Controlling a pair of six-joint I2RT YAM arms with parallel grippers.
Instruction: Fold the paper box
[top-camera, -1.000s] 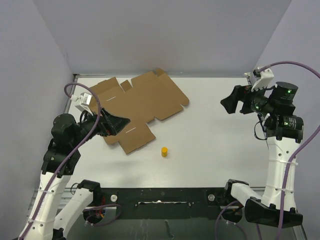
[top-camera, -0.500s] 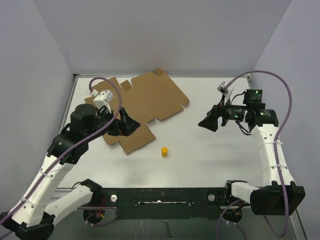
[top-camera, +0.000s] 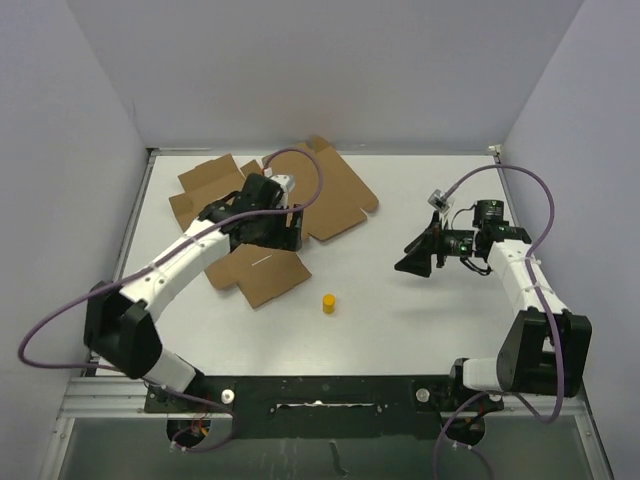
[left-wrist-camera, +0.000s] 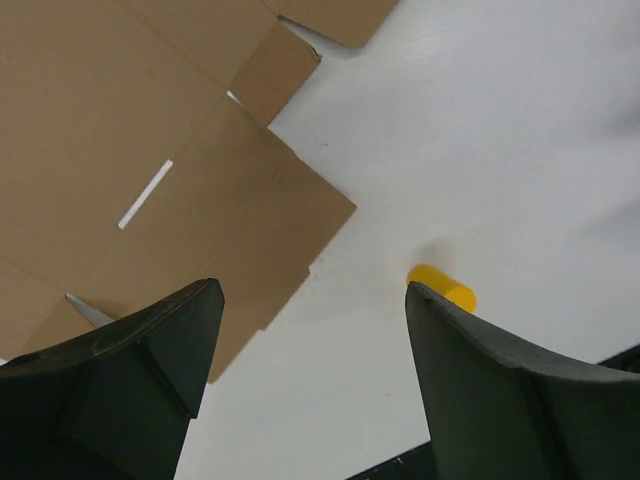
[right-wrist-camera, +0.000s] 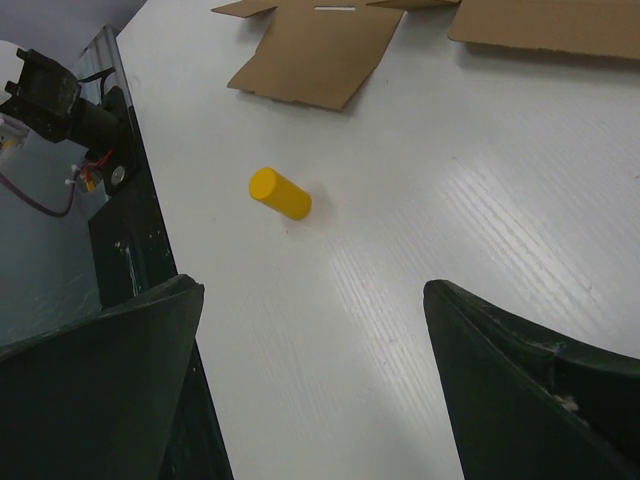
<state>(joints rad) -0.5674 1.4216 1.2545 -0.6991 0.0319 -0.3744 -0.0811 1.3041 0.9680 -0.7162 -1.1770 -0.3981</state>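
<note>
The paper box (top-camera: 310, 190) is a flat brown die-cut sheet lying unfolded at the far left of the table; its near flap with a slot shows in the left wrist view (left-wrist-camera: 130, 130). My left gripper (top-camera: 283, 232) hovers over the middle of the sheet. It is open (left-wrist-camera: 311, 288), and only the flap's edge and bare table show between its fingers. My right gripper (top-camera: 408, 258) hangs open over bare table at the right, apart from the sheet, with nothing between its fingers (right-wrist-camera: 312, 288). The sheet's near flaps show far off in the right wrist view (right-wrist-camera: 320, 45).
A small yellow cylinder (top-camera: 328, 303) stands on the white table near the sheet's front corner, also seen as the yellow cylinder (left-wrist-camera: 445, 287) beside my left fingertip and the yellow cylinder (right-wrist-camera: 280, 194) ahead of my right gripper. The table's dark near edge (right-wrist-camera: 120, 230) lies close by.
My left arm has stretched out to the right, from the sheet's left edge to over its middle. My right arm has swung lower and left toward the table's middle. The sheet lies unmoved.
</note>
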